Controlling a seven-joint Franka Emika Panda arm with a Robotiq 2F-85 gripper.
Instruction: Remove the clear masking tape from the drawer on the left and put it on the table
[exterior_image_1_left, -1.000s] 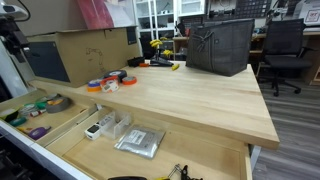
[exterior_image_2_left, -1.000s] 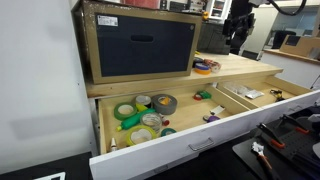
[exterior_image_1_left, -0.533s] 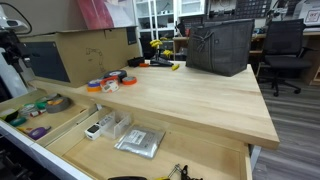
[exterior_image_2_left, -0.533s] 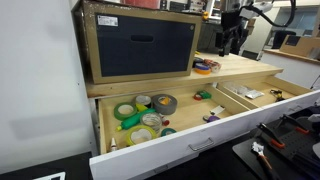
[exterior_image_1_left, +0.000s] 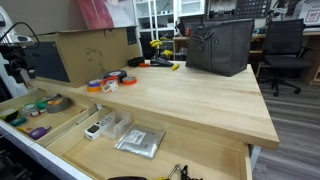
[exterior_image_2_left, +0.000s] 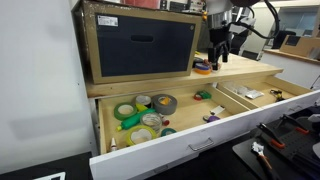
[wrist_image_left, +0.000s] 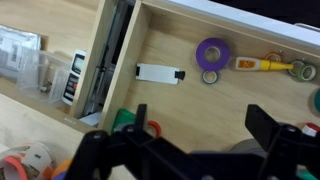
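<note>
Scanning left to right, exterior first: black two-finger gripper (exterior_image_1_left: 17, 72) sits at the far left frame edge, above the narrow shallow pale-wood drawer (exterior_image_1_left: 58, 118) with the white front edge; finger state is unreadable there. Right of it is the wider pale-wood drawer (exterior_image_1_left: 195, 158) with a clear plastic organiser (exterior_image_1_left: 108, 127) and a flat silver-grey bag (exterior_image_1_left: 140, 142). Then comes the table (exterior_image_1_left: 190, 100), a thick smooth light butcher-block top carrying a brown cardboard box (exterior_image_1_left: 95, 48), a stack of coloured tape rolls (exterior_image_1_left: 110, 82) and a dark grey fabric bag (exterior_image_1_left: 220, 45). That angle does not resolve the target. In an exterior view from the drawer front it shows: clear masking tape (exterior_image_2_left: 151, 121), a small translucent whitish ring, lies flat in the narrow drawer in a tight cluster, with green rolls (exterior_image_2_left: 125, 111) to its left and a darker grey roll (exterior_image_2_left: 163, 102) just behind on the right. The gripper (exterior_image_2_left: 218, 62) appears there near the coloured rolls on the table, apart from the cluster; depth is hard to judge. Wrist view only: both dark fingers (wrist_image_left: 98, 150) are spread wide, nothing between them. It looks down on the drawer's other end: white flat rectangular piece (wrist_image_left: 160, 73), glossy purple tape ring (wrist_image_left: 213, 52), yellow-handled tool (wrist_image_left: 262, 65), all on bare wood. Finger bodies block the lower frame, so the clear roll cannot be picked out there.
</note>
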